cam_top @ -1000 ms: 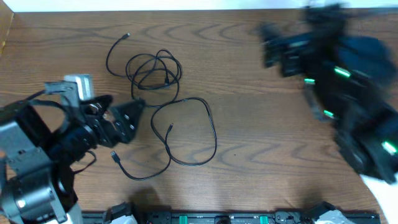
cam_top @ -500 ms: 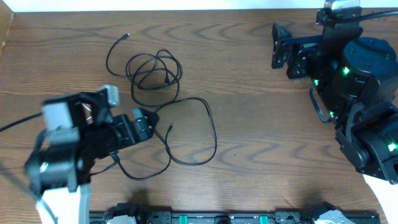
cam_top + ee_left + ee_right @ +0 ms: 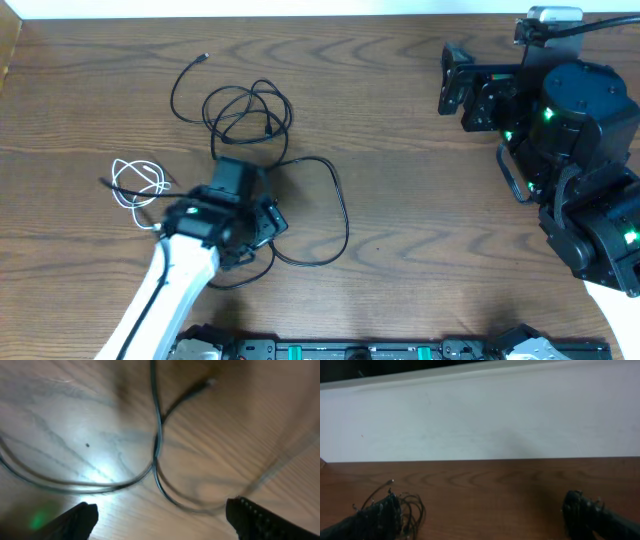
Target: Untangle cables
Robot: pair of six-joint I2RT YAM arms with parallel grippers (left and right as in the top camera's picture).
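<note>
Two black cables lie on the wooden table: a tangled coil (image 3: 245,115) with a tail running to the upper left, and a wide loop (image 3: 325,205) below it. A white cable (image 3: 135,185) lies bunched by itself at the left. My left gripper (image 3: 262,202) hovers low over the loop's left part, open. In the left wrist view, crossing black strands (image 3: 157,450) and a small plug (image 3: 200,387) lie just beyond the left gripper (image 3: 162,512), with nothing between its fingers. My right gripper (image 3: 447,78) is open at the back right, far from the cables; the coil (image 3: 411,507) shows small beside its left finger.
The right arm's bulky body (image 3: 580,150) fills the right side of the table. A white wall (image 3: 480,415) runs along the table's far edge. A black rail (image 3: 350,350) borders the front edge.
My left arm has swung to the right, over the black loop, and the white cable now shows at the left. The right arm has barely moved, staying at the back right.
</note>
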